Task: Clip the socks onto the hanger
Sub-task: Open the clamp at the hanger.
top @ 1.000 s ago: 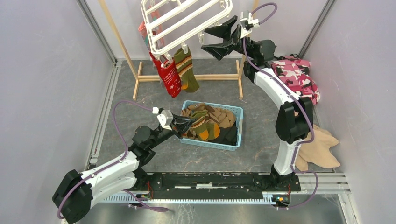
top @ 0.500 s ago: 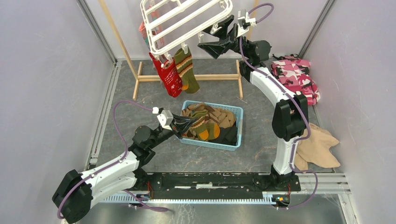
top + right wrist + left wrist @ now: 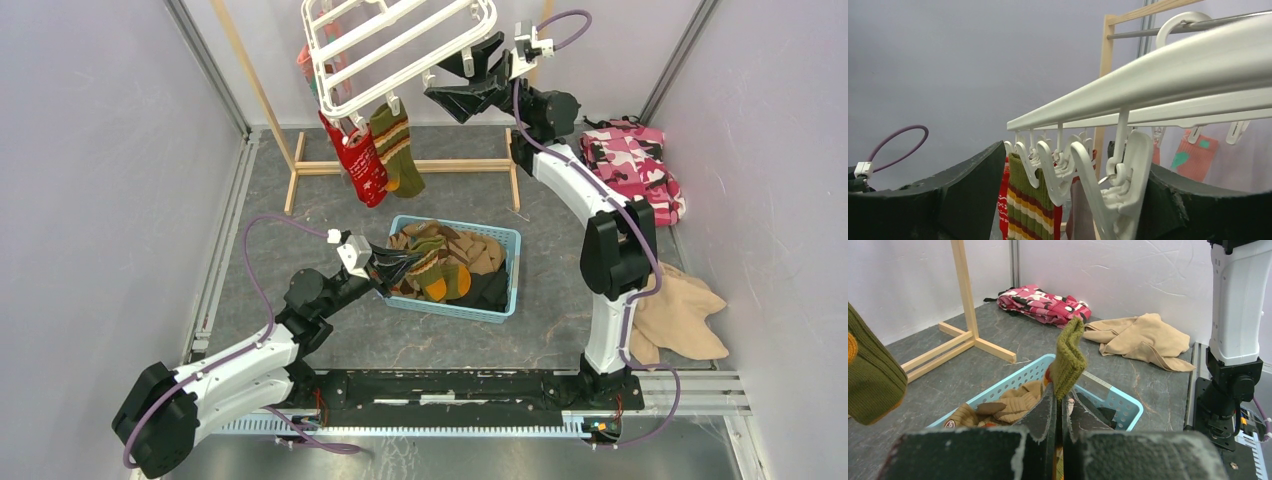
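The left gripper [image 3: 402, 263] sits low at the near-left corner of the light blue basket [image 3: 458, 312], its jaws clenched tight on the cuff of an olive sock [image 3: 1068, 357]. In the left wrist view the knitted cuff stands up folded above the pinched fingertips, while the rest of that sock trails down into the basket. The basket holds a heap of more socks [image 3: 450, 262] in tan, brown, olive and orange, with something black at its near right end.

Up at the back, the white hanger [image 3: 1148, 82] hangs tilted from the wooden stand [image 3: 400, 167]. A red patterned sock [image 3: 362, 165] and a green striped sock [image 3: 398, 148] are clipped side by side to its near rim, and a salmon-pink one [image 3: 1193, 155] hangs from the far side. The right gripper [image 3: 434, 82] is raised to the hanger's right end with its jaws spread wide, gripping nothing. An unused white clip [image 3: 1118, 192] dangles between them (whether the right-hand finger touches it, I cannot tell).

On the floor to the right lie a pink camouflage cloth [image 3: 635, 160] and, nearer the arm bases, a plain beige cloth [image 3: 685, 320].
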